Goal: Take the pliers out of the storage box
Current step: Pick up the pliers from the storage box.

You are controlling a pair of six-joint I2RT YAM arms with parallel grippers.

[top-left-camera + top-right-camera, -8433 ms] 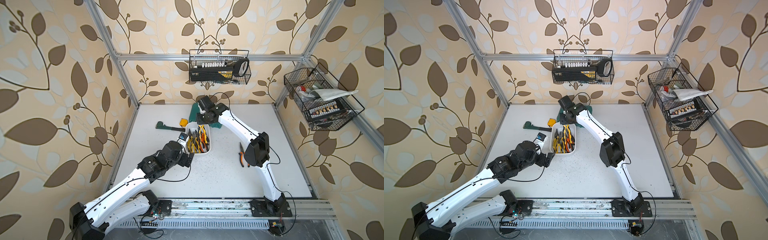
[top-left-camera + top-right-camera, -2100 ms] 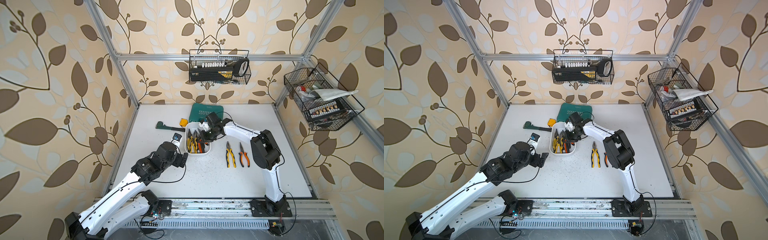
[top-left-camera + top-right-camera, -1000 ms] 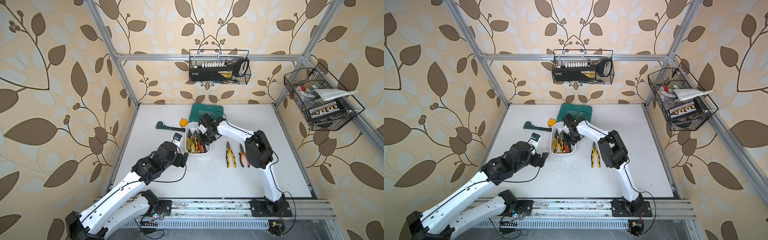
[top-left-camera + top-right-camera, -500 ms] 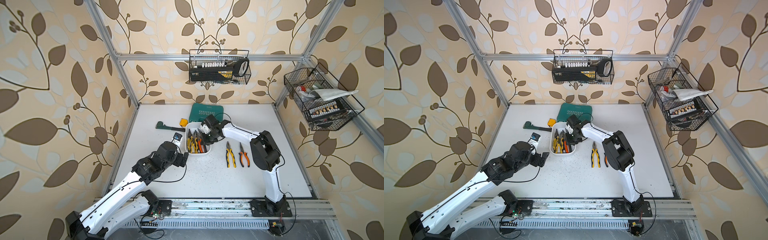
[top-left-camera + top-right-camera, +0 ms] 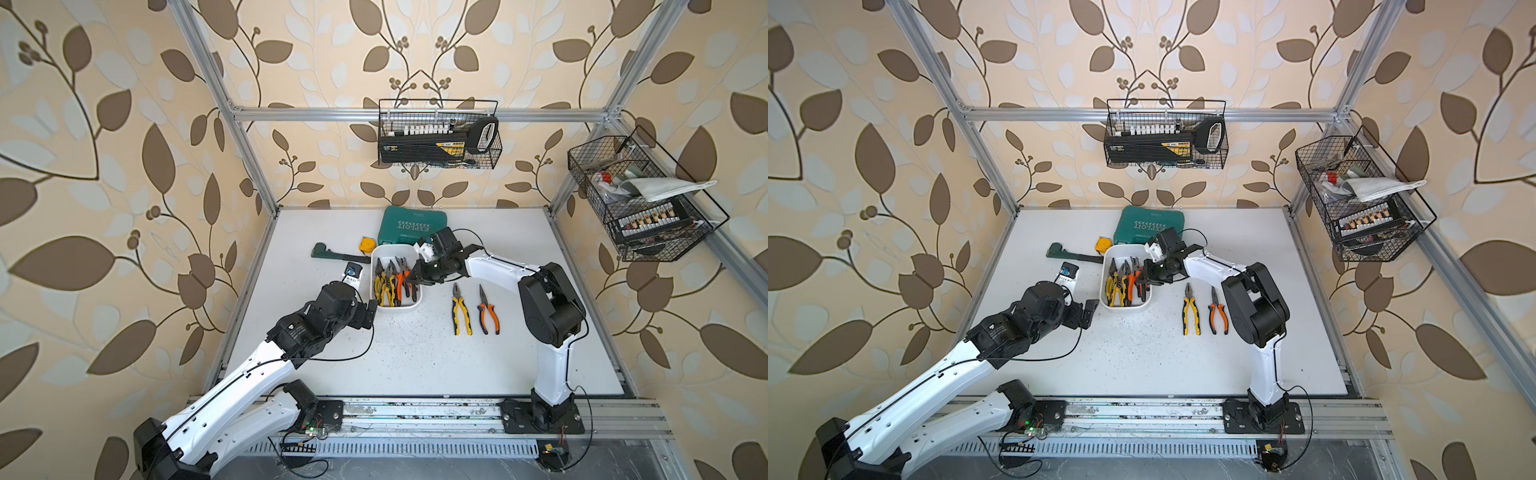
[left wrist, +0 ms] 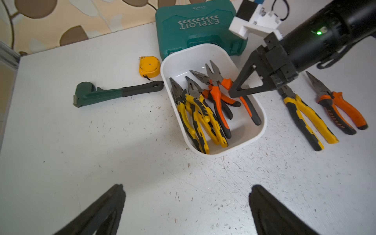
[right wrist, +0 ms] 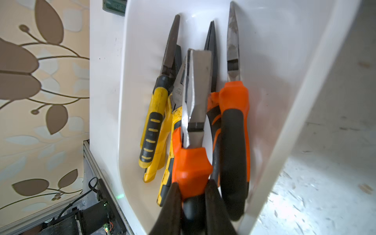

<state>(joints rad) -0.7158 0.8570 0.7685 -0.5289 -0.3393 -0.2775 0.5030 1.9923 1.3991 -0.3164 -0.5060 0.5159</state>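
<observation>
1. Orange handle, close to the pivot: there the right tool (image 7: 192, 195) is clamped on one orange pliers (image 7: 191, 162), I think so the heavy head will not swing.
2. The orange pliers are in the storage box (image 6: 240, 132), pointing straight ahead of this tool, above the other pliers (image 7: 154, 114).
3. Behind this tool, under its arm, two removed pliers (image 6: 305, 118) rest side by side on the bench (image 6: 101, 152).
4. The left tool (image 6: 187, 187) hangs empty, fingers wide apart, with the box ahead of it.

table (image 5: 415, 353): white, speckled | on it: storage box (image 5: 395, 251); yellow pliers (image 5: 458, 297); orange pliers (image 5: 484, 305); teal case (image 5: 413, 226); pipe wrench (image 5: 332, 252); tape measure (image 5: 366, 245)
</observation>
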